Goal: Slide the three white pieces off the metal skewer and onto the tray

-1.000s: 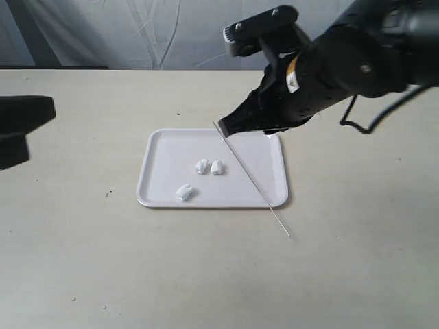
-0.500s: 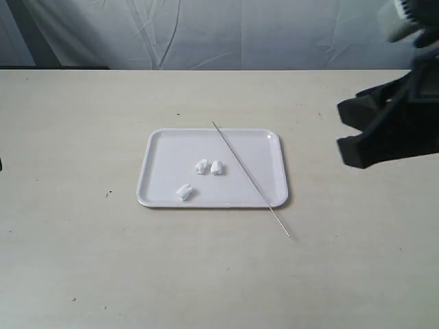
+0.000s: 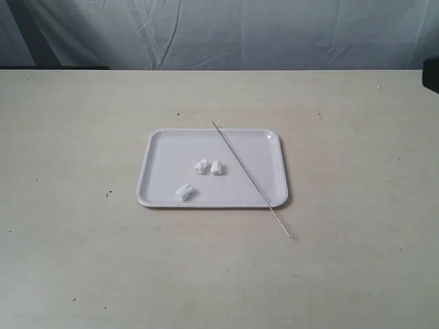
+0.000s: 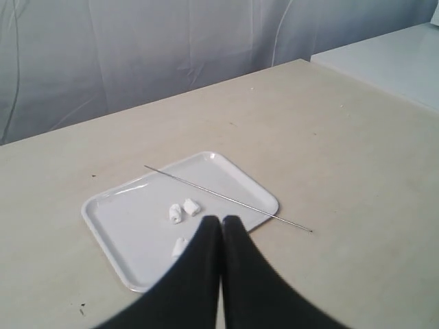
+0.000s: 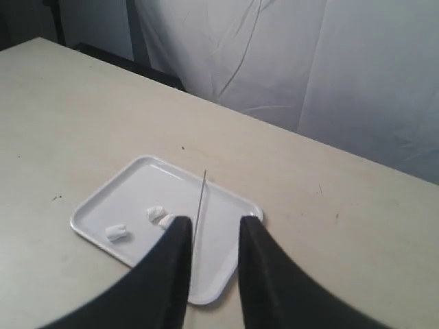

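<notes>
Room: you have a pale grey draped cloth (image 3: 219, 34) hung as a backdrop behind the work area, creased and folded.
Surface: a beige table (image 3: 82, 260), matt, with a few small dark specks (image 3: 108, 194); its far edge meets the cloth.
Side surface: in the left wrist view a paler ledge (image 4: 391, 62) sits beyond one corner of the table.
Left claw (image 4: 221, 223): your jaws are pressed together with nothing between them, hanging above the table, clear of the tray.
Right claw (image 5: 214, 223): your jaws stand apart and empty; the tray shows through the gap, well below.
Tray (image 3: 164, 144): white, rectangular, rounded corners, low rim; it lies flat at mid-table, long side across the exterior view.
Metal skewer (image 3: 247, 175): bare and thin, it lies diagonally over the right half of the tray.
Skewer axis: in the exterior view it runs from far-left to near-right. The far tip sits at the tray's far rim near its middle. The near tip points past the near right corner and lies over the table.
White pieces: all three are off the skewer, on the tray floor to its left.
Pair: two (image 3: 201, 166) (image 3: 217, 167) sit just beside each other near the tray's middle, close to the skewer; contact with it cannot be told.
Single: the third (image 3: 184, 192) lies apart, nearer the front rim.
</notes>
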`<move>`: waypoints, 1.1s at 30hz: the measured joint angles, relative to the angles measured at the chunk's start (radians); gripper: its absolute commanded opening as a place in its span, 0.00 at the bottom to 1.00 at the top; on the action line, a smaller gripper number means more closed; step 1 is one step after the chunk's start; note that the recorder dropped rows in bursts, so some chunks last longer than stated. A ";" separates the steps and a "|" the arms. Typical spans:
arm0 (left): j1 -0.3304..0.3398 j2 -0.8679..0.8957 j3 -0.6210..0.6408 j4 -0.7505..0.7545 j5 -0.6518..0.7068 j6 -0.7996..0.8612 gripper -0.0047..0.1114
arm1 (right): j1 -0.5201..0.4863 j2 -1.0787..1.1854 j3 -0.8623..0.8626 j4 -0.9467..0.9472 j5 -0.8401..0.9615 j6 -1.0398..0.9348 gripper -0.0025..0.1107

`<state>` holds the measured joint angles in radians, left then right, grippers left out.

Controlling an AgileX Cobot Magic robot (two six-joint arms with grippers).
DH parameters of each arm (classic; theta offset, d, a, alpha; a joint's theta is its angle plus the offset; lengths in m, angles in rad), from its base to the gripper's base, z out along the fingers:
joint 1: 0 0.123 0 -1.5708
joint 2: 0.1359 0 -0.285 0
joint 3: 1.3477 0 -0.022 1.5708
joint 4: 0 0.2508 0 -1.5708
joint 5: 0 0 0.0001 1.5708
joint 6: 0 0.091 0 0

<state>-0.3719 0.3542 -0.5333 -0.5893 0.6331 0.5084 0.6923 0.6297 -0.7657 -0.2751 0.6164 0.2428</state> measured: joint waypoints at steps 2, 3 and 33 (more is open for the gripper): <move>0.000 0.000 0.000 0.003 0.000 0.000 0.04 | 0.000 -0.002 0.000 0.017 0.009 0.000 0.24; 0.000 0.000 0.000 0.003 0.002 0.000 0.04 | 0.000 -0.002 0.000 0.035 0.013 0.000 0.24; 0.188 -0.349 0.251 0.410 -0.096 0.002 0.04 | 0.000 -0.536 0.249 -0.112 0.154 0.000 0.24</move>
<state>-0.1842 0.0053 -0.2827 -0.1790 0.5375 0.5103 0.6923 0.0941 -0.5164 -0.3871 0.7707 0.2428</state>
